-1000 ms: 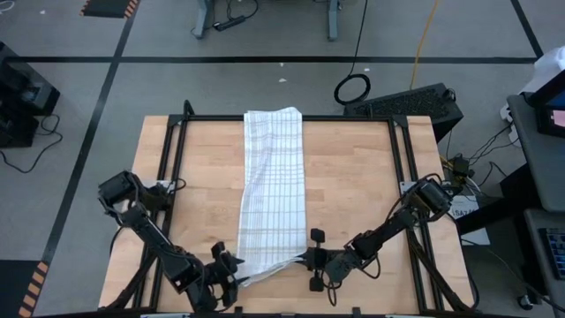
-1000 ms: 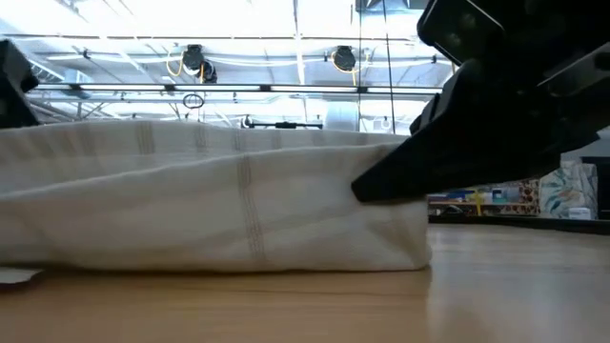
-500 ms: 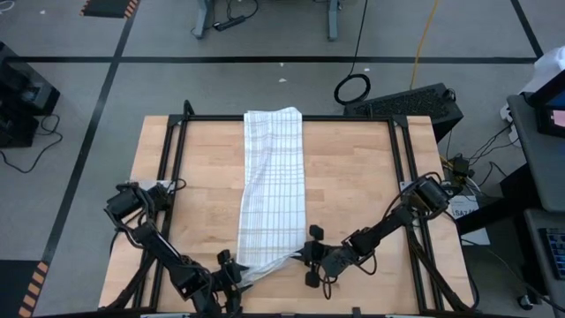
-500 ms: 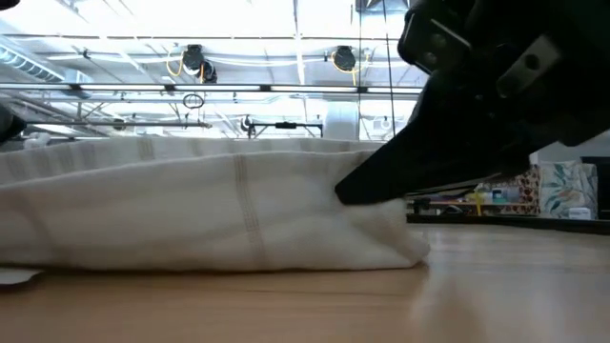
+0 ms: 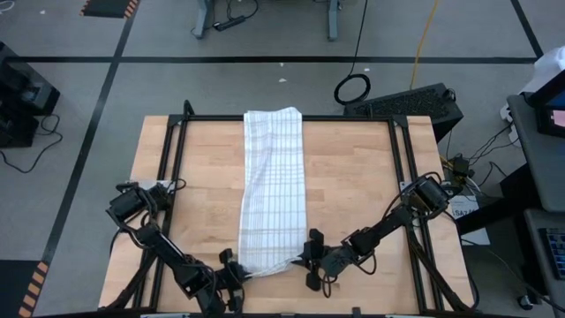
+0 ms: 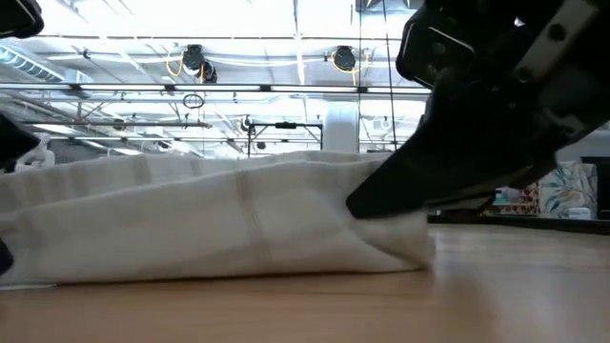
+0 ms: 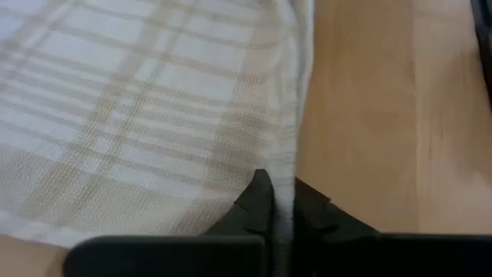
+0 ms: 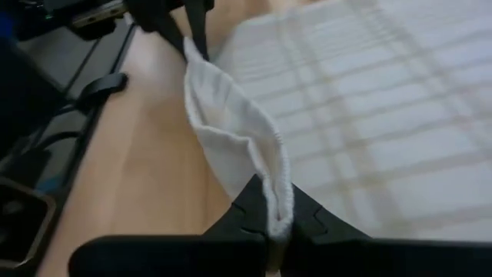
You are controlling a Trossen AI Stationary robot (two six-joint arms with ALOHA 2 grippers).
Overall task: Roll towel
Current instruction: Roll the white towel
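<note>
The white thin cloth towel with fine dark check lines [image 5: 272, 190] lies as a long folded strip down the middle of the pale wooden table [image 5: 353, 194], still flat, so rolling has hardly begun. At the towel's near end the left gripper [image 5: 237, 275] has pinched shut on one corner and the right gripper [image 5: 306, 260] is clamped on the other, the hem lifted slightly (ready, I judge, to turn over). The whole roll remains. Beyond the towel's far end: grey floor, black tape lines, cables.
</note>
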